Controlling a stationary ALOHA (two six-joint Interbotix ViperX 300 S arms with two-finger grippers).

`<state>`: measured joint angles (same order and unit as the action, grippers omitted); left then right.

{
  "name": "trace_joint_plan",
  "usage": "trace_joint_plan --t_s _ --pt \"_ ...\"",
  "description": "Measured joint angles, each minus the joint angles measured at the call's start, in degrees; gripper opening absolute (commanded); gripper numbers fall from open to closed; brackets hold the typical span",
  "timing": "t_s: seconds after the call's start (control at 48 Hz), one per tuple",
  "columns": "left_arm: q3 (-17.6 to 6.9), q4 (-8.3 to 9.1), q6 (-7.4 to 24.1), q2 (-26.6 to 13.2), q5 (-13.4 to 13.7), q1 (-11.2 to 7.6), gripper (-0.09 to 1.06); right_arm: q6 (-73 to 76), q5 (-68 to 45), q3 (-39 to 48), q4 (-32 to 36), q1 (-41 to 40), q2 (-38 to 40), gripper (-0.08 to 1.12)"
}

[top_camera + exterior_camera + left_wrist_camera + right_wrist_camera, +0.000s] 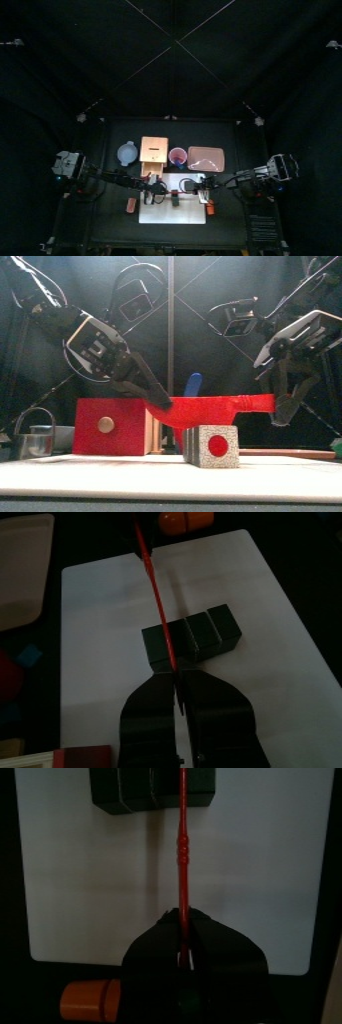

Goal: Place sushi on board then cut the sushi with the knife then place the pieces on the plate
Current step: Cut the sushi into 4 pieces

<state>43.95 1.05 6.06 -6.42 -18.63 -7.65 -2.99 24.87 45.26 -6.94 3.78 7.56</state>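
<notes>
A dark green sushi roll (211,446) of several blocks lies on the white cutting board (120,602); its end face is white with a red centre. A red knife (214,408) lies level just above the roll, held at both ends. My left gripper (175,680) is shut on one end and my right gripper (183,920) on the other. In the left wrist view the blade (155,592) crosses the roll (201,634) near one end block. In the right wrist view the knife (179,848) crosses the roll (140,788) between two blocks.
Along the back stand a blue-grey bowl (127,153), the wooden box (154,150) with its red drawer front (114,426), a red cup (178,155) holding a blue knife (194,383), and the pink tray (207,157). Orange toys (131,204) (91,999) lie beside the board.
</notes>
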Motion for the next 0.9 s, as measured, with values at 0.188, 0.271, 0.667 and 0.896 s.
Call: trace_joint_plan --t_s 0.188,0.271,0.667,0.896 --pt "0.0 0.09 0.1 -0.6 0.0 -0.09 0.3 0.0 -0.6 0.0 0.0 0.0 -1.1 0.34" --pt "0.0 0.0 0.1 -1.6 -0.1 0.0 0.3 0.0 -1.4 0.0 -0.1 0.0 -2.4 0.34" --pt "-1.1 0.62 1.1 -3.7 0.0 1.05 0.3 -0.2 -2.6 0.0 4.6 -0.7 -5.2 0.34" --pt "-1.1 0.44 3.3 -1.1 0.2 1.93 0.3 0.0 1.6 -1.7 6.4 -1.6 -3.0 0.34"
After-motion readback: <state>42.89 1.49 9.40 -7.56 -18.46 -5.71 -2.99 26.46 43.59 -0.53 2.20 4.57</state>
